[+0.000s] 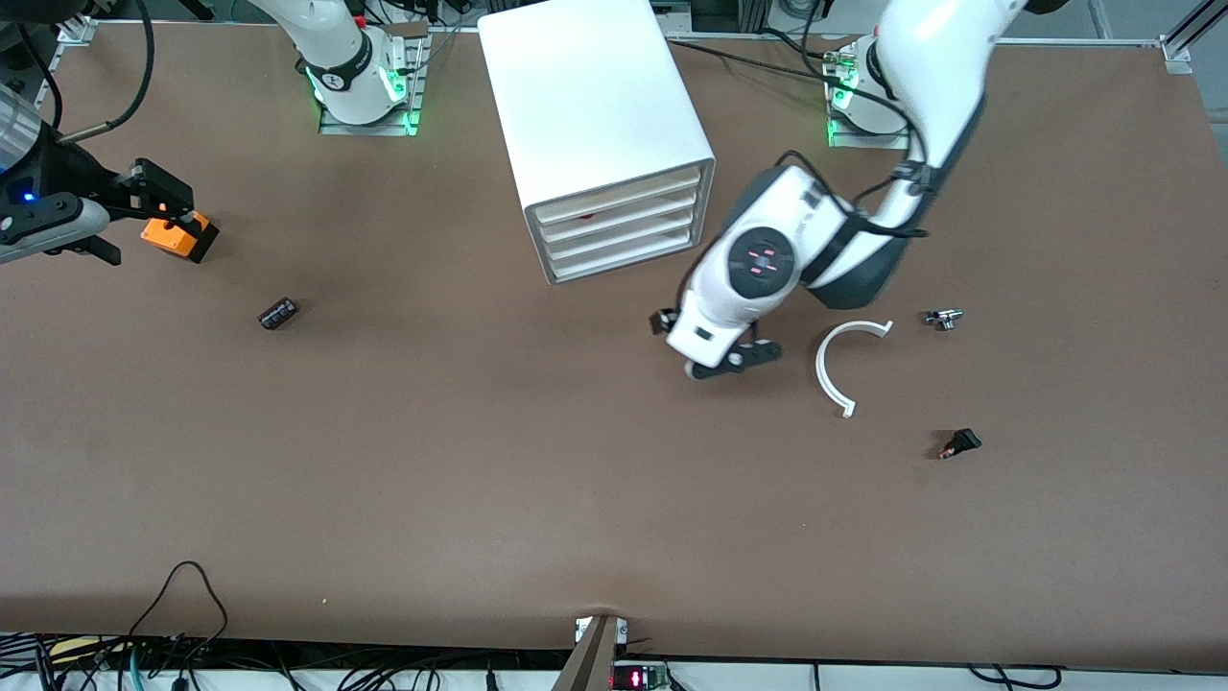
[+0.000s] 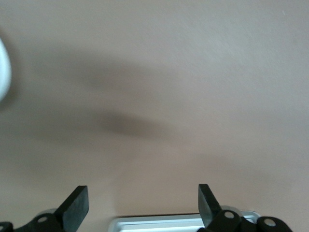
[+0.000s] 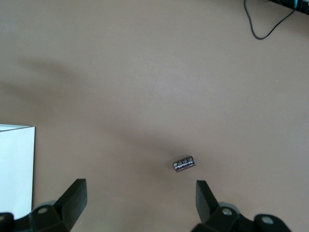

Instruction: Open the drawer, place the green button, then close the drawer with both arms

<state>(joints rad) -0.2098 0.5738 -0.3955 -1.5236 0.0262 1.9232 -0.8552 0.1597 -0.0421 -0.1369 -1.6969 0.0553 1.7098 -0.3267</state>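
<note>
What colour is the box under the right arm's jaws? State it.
Orange, with a black side; the box shows best in the front view.

A wide brown table (image 1: 480, 461) fills the view, with loose cables (image 1: 182, 614) along its near edge

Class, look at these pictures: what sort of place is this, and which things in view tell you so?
Most likely a robotics lab test bench. Two robot arm bases are bolted along a brown table, a white drawer cabinet and small loose parts such as a black ribbed cylinder lie on it, and cables trail along its edge.
</note>
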